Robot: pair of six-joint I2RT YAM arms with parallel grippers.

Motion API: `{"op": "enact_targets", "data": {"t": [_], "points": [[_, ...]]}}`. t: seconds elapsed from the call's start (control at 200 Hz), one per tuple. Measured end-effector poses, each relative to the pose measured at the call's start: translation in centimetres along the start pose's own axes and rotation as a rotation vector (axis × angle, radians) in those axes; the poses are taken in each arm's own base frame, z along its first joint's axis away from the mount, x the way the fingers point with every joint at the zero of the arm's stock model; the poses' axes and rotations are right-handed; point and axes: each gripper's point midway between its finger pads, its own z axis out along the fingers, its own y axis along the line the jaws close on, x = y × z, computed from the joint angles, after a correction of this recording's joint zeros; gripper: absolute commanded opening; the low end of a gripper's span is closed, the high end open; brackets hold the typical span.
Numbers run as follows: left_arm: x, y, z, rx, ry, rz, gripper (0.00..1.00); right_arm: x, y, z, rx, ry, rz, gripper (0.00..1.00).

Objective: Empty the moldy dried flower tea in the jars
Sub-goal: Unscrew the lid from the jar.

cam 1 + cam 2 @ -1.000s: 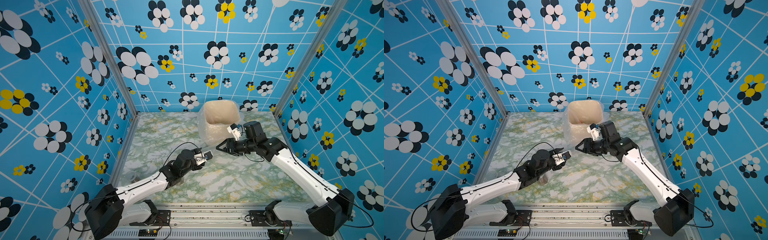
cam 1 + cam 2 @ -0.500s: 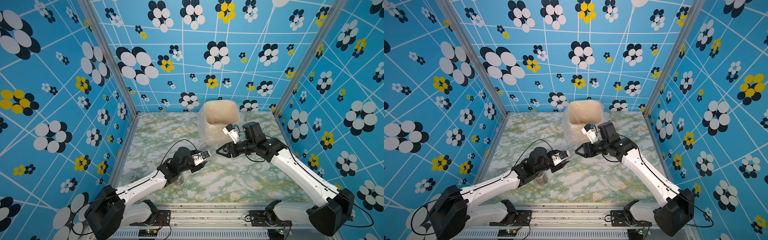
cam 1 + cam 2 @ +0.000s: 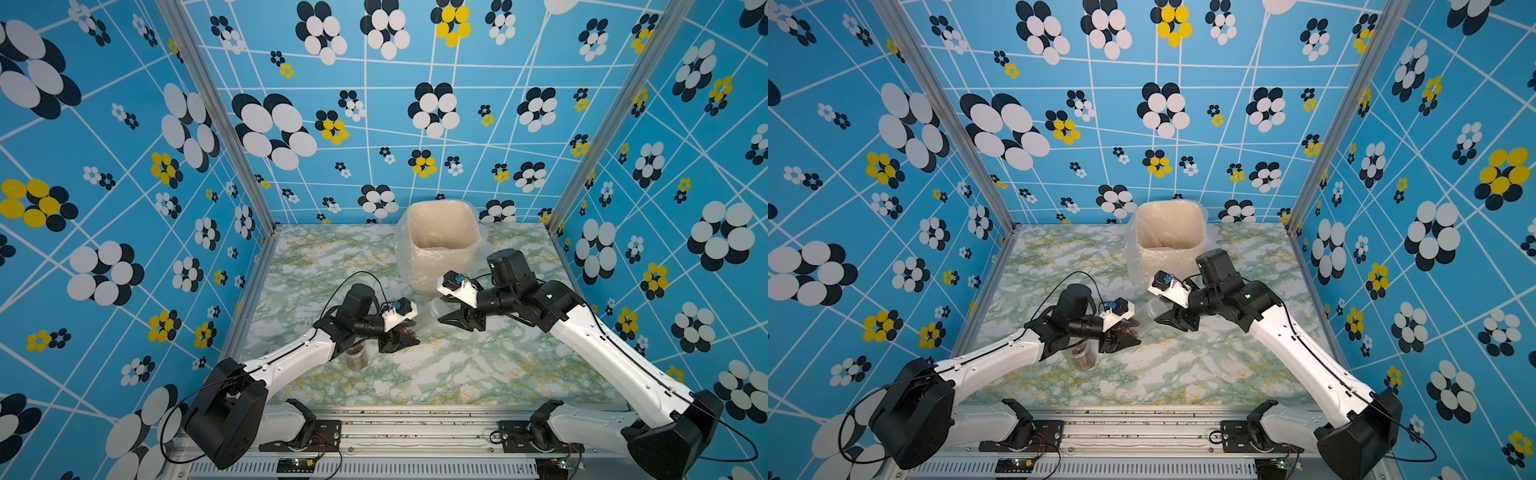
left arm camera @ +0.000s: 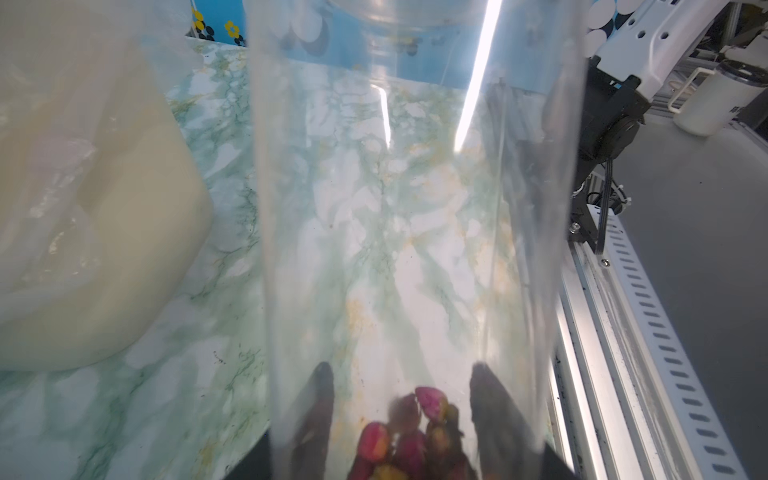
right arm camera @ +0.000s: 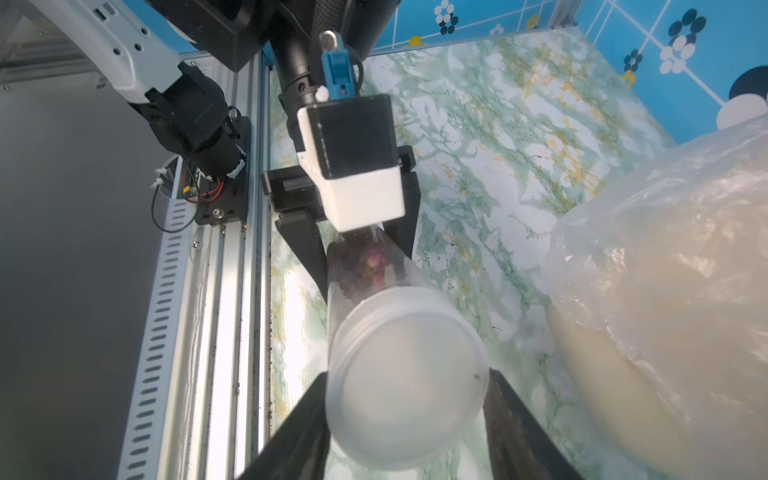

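- Left gripper clamps clear cylindrical jar of reddish-brown dried flower bits, sideways near beige plastic-lined bin.
- Right gripper grasps its round clear lid.

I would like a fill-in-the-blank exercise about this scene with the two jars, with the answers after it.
The left tool holds a clear jar tipped onto its ____. The fingers of the right tool stand on either side of that jar's ____. A second jar rests on the ____ below the left arm. The beige, plastic-lined ____ stands at the back.
Missing words: side; lid; table; bin.
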Motion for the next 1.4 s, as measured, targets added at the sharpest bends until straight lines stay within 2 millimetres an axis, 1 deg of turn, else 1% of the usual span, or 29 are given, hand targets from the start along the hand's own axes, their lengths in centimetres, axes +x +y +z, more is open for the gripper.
{"op": "enact_targets", "data": {"t": [0.075,0.195,0.235,0.28,0.335,0.355,0.39,0.43,0.485,0.525,0.605,0.715,0.79,0.87,0.929,0.969,1.089,1.159,1.289,1.399], "points": [[-0.3,-0.2,-0.1,0.018,-0.010,-0.036,0.03,0.3,-0.2,-0.2,0.025,0.017,-0.057,0.03],[-0.3,0.3,-0.4,0.006,-0.009,-0.085,0.03,1.0,-0.8,-0.4,0.072,0.050,-0.091,0.13],[-0.4,0.3,-0.5,0.004,-0.013,-0.083,0.03,1.2,-1.0,-0.6,0.085,0.055,-0.087,0.18],[-0.7,0.2,-0.5,0.005,-0.019,-0.073,0.03,1.2,-1.2,-0.6,0.094,0.055,-0.071,0.27],[-1.3,0.0,-0.5,0.006,-0.036,-0.037,0.03,1.0,-1.3,-0.6,0.100,0.045,-0.057,0.37],[-1.6,-0.1,-0.5,0.005,-0.042,-0.025,0.03,0.9,-1.3,-0.6,0.100,0.035,-0.037,0.41],[-2.2,-0.2,-0.7,-0.003,-0.057,0.003,0.03,0.7,-1.2,-0.6,0.101,0.024,-0.023,0.52],[-2.6,-0.2,-0.8,-0.019,-0.068,0.030,0.04,0.2,-1.0,-0.8,0.096,-0.002,0.005,0.60],[-3.2,0.2,-1.1,-0.057,-0.083,0.068,0.03,-0.7,-0.6,-1.3,0.087,-0.049,0.057,0.71],[-3.4,0.6,-1.3,-0.088,-0.088,0.086,0.03,-1.7,-0.2,-1.9,0.074,-0.099,0.080,0.79],[-3.3,1.3,-1.7,-0.151,-0.090,0.110,0.03,-3.6,0.6,-3.1,0.044,-0.189,0.130,0.89],[-2.9,2.5,-2.0,-0.235,-0.077,0.129,0.03,-5.1,1.6,-4.2,-0.004,-0.257,0.224,0.92],[-2.8,3.3,-2.3,-0.288,-0.067,0.138,0.03,-5.4,2.0,-4.5,-0.031,-0.269,0.296,0.93],[-2.9,4.1,-2.5,-0.348,-0.060,0.159,0.03,-5.4,1.9,-4.5,-0.038,-0.269,0.400,0.93],[-3.0,4.5,-2.8,-0.395,-0.055,0.184,0.03,-5.2,1.5,-4.3,-0.034,-0.258,0.502,0.93],[-3.1,4.7,-2.9,-0.422,-0.050,0.201,0.02,-5.3,1.0,-4.3,-0.027,-0.249,0.575,0.95],[-3.3,5.1,-3.1,-0.485,-0.031,0.255,0.02,-6.0,-1.2,-3.7,0.010,-0.205,0.784,0.96],[-3.2,5.3,-3.1,-0.508,-0.019,0.271,0.02,-6.0,-2.2,-3.0,0.020,-0.176,0.873,0.98],[-3.2,5.6,-3.2,-0.534,-0.004,0.292,0.02,-4.8,-2.4,-1.7,0.010,-0.117,0.998,0.99],[-3.2,5.6,-3.2,-0.541,0.001,0.301,0.02,-4.1,-2.4,-1.0,0.005,-0.084,1.055,0.99]]}}
